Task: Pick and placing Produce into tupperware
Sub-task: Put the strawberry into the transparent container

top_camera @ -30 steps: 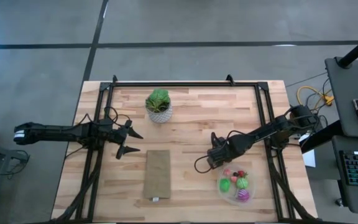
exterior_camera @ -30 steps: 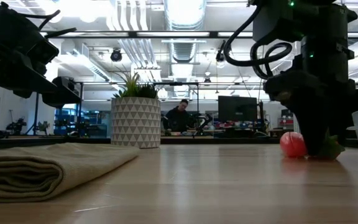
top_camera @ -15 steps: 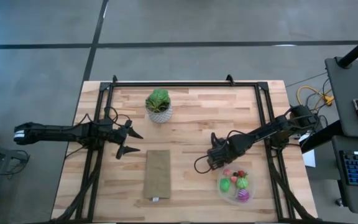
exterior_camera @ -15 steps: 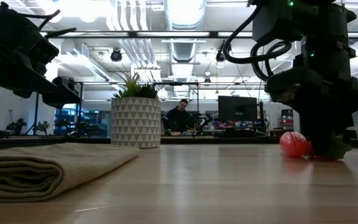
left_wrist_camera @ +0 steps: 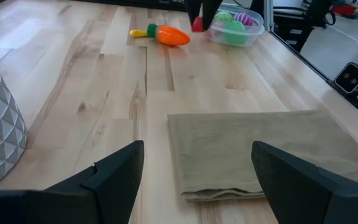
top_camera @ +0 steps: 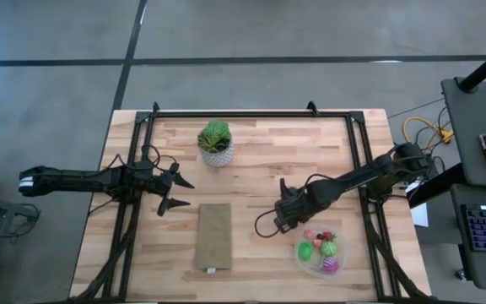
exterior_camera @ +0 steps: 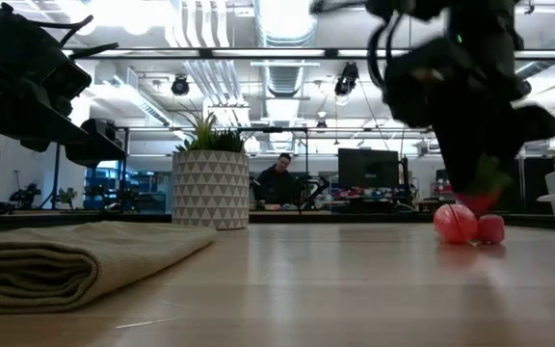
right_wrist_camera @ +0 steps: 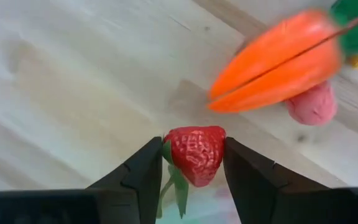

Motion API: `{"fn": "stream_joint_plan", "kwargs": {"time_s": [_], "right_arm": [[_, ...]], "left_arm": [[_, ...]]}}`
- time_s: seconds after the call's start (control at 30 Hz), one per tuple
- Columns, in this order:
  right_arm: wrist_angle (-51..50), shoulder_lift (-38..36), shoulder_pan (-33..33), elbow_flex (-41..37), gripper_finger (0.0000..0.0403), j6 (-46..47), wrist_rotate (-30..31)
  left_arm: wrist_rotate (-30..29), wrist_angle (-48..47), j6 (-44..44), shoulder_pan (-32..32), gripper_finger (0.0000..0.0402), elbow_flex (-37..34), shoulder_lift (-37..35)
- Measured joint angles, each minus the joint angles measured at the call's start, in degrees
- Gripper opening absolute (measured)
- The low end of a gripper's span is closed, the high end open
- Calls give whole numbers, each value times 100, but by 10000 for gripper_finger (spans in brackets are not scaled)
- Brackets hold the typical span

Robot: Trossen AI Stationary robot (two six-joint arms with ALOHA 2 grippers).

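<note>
R gripper (right_wrist_camera: 194,163) clamps a red, seed-dimpled toy strawberry (right_wrist_camera: 194,154) w/ green leaves, lifted off the table beside the orange carrot (right_wrist_camera: 275,62), near the clear round tupperware (top_camera: 321,267) w/ green & magenta pieces; L gripper (top_camera: 178,192) gapes over table's left.

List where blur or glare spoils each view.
Low view: the right gripper is smeared by motion and the ceiling lights flare white. Right wrist view: the orange carrot is blurred, while the strawberry between the fingers is sharp. High view and left wrist view: even light, no strong glare.
</note>
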Motion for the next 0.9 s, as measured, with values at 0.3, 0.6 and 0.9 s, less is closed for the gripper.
{"fn": "stream_joint_plan", "kwargs": {"time_s": [0.3,0.6,0.9], "right_arm": [[-2266,-4,468,1943,159,-251,113],[-3353,-7,1842,2166,156,1502,-179],[-2407,13,1933,1096,157,2041,-166]], "left_arm": [[-2,-2,0,-2,283,0,0],[-1,-1,0,-1,283,0,-1],[-2,-1,0,-1,283,0,0]]}}
